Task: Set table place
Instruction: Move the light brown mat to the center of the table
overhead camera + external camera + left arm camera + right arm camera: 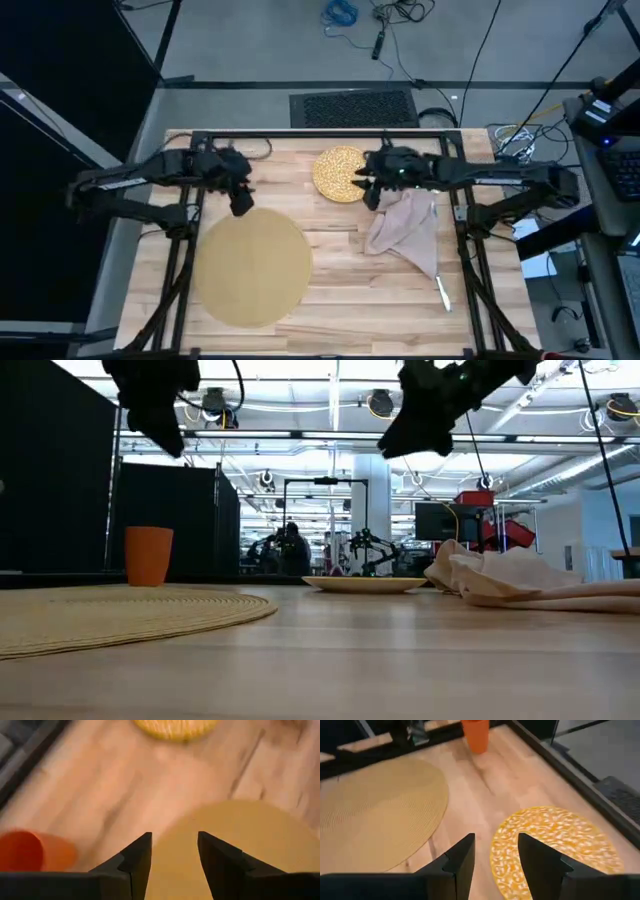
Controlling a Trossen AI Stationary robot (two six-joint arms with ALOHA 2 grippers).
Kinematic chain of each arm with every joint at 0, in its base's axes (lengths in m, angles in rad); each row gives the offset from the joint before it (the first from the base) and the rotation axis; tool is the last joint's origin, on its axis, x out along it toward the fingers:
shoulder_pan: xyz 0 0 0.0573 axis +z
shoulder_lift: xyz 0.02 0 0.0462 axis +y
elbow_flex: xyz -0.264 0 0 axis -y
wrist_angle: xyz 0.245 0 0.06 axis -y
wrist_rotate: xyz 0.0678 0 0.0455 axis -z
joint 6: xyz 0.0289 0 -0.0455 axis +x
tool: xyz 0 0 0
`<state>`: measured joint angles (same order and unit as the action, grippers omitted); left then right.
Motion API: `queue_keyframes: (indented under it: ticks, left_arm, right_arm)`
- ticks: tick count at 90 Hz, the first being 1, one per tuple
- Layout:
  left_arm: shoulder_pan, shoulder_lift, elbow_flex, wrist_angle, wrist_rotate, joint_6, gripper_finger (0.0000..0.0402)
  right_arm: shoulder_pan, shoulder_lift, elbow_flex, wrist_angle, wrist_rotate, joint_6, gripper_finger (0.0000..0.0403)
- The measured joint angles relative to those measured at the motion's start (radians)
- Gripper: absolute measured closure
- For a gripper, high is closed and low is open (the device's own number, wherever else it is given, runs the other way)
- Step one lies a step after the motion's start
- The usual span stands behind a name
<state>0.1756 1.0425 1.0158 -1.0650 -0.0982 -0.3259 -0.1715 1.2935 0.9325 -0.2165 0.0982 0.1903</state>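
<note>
Above plate point(555, 845), right gripper point(496, 851) parted, empty, left gripper point(175, 851) likewise

Beyond the far edge of the surface, a dark ribbed floor mat point(352, 107) lies on the grey floor. Farther off, a blue coiled cable point(340, 12) and black cables point(395, 25) trail across it. At far right stands a desk with a keyboard point(625, 170). The low view shows a room with round ceiling lamps point(380, 403) and a red cart point(478, 500).

A robotics lab: open hall with ceiling lights point(380, 402), other robot rigs point(365, 550) (cables point(340, 12) on floor).
</note>
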Motion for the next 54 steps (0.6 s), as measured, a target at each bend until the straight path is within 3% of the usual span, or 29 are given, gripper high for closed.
queue_keyframes:
  ticks: [26,54]
  left_arm:
    - [-0.209,0.021,-0.156,-0.027,0.045,-0.176,0.0256]
    - [-0.368,0.014,-0.333,0.01,0.044,-0.426,0.0256]
  right_arm:
    - [0.068,0.14,0.0,0.169,-0.001,-0.069,0.0266]
    - [0.082,0.137,0.0,0.185,-0.047,-0.072,0.0266]
